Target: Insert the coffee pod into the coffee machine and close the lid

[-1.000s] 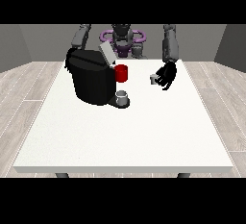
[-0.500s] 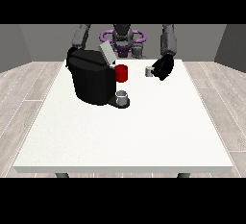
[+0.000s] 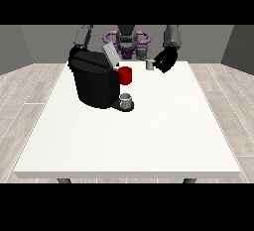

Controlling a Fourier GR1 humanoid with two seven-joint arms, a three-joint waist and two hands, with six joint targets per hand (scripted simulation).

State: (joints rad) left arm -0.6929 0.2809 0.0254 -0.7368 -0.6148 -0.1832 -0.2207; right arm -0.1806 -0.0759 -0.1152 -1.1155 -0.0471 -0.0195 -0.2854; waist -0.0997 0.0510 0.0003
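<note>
A black coffee machine (image 3: 94, 84) stands on the table's left half, its grey lid (image 3: 110, 55) tilted up and open. A red holder (image 3: 125, 75) juts from its front, above a small grey cup (image 3: 126, 99) on the drip base. The hand at the view's right (image 3: 164, 60) is raised over the table's far edge, its fingers curled round a small grey coffee pod (image 3: 149, 64), to the right of the machine and above the red holder's height. The hand at the view's left is partly hidden behind the machine; part of it (image 3: 83, 35) shows at the machine's left edge.
The white table (image 3: 149, 136) stretches wide toward the camera in front of the machine. The robot's torso (image 3: 126, 39) stands behind the far edge. Wooden floor surrounds the table.
The hand at the view's right has lifted the pod off the table and carried it up and leftward toward the machine. The machine and lid have not moved.
</note>
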